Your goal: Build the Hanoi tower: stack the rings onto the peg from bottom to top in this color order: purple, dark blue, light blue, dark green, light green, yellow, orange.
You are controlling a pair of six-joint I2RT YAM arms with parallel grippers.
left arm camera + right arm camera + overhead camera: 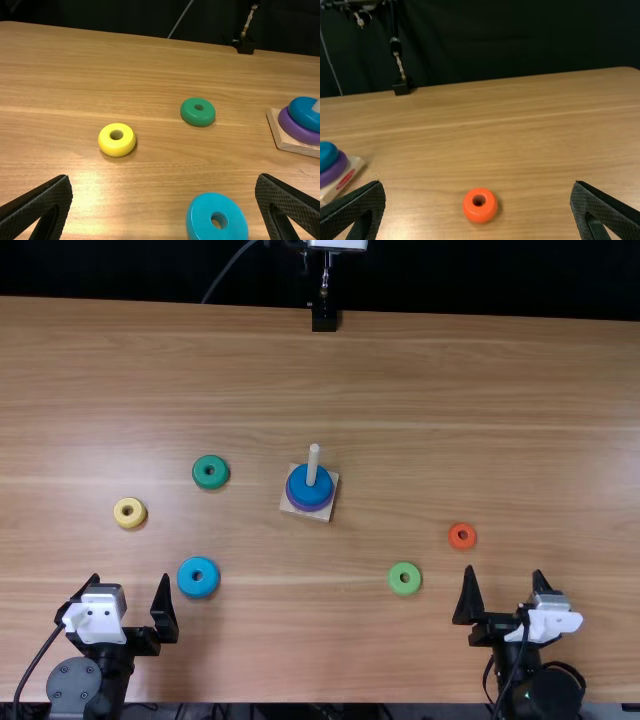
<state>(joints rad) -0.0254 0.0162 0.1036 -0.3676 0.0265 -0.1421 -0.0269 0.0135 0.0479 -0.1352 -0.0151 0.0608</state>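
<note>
Top cam's up high, aimed steeply down at the table (480,390); wrist cams sit lower, closer, facing forward. All three catch the wooden base (325,515).

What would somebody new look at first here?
Probably the little tower in the middle of the table: a pale peg on a square wooden base, with a dark blue ring on top of a purple ring. Next might come the bright orange ring, lying flat on the table in front of the open right gripper.
</note>
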